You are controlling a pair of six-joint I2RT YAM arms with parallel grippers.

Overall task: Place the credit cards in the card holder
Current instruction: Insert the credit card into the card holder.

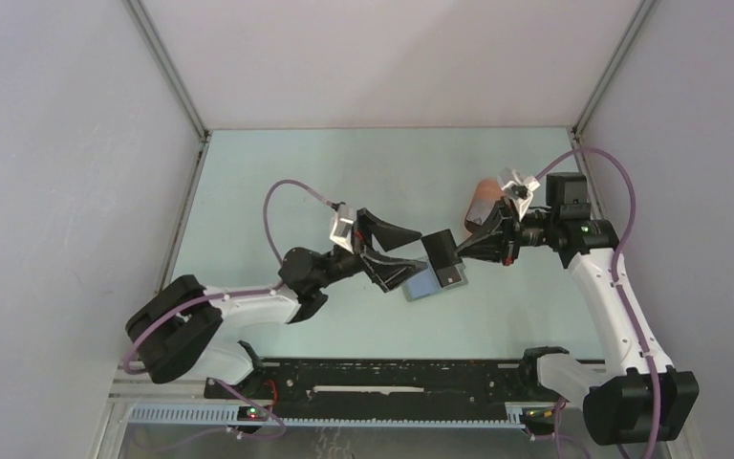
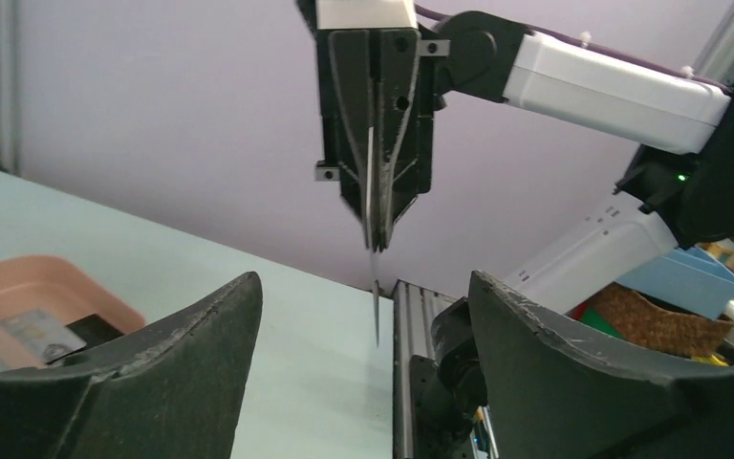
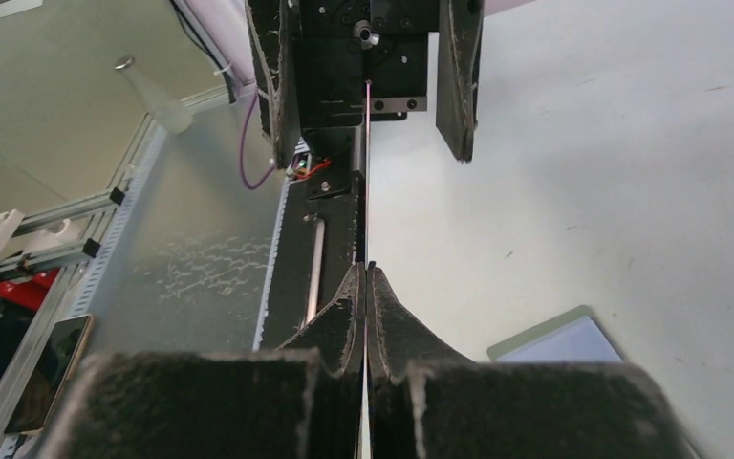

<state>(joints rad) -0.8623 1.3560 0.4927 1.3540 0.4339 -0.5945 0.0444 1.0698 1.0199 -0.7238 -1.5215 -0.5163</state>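
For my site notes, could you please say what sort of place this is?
Probably a robot test cell: plain walls enclose a pale green table, and a left arm and right arm flank a black rail.

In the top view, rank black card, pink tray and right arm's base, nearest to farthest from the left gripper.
1. black card, just right of left gripper, in right gripper.
2. pink tray, farther back-right.
3. right arm's base, near-right corner.

Edge-on black card [image 1: 442, 258] midway between left tool [image 2: 363, 287] fingers, free gap either side.
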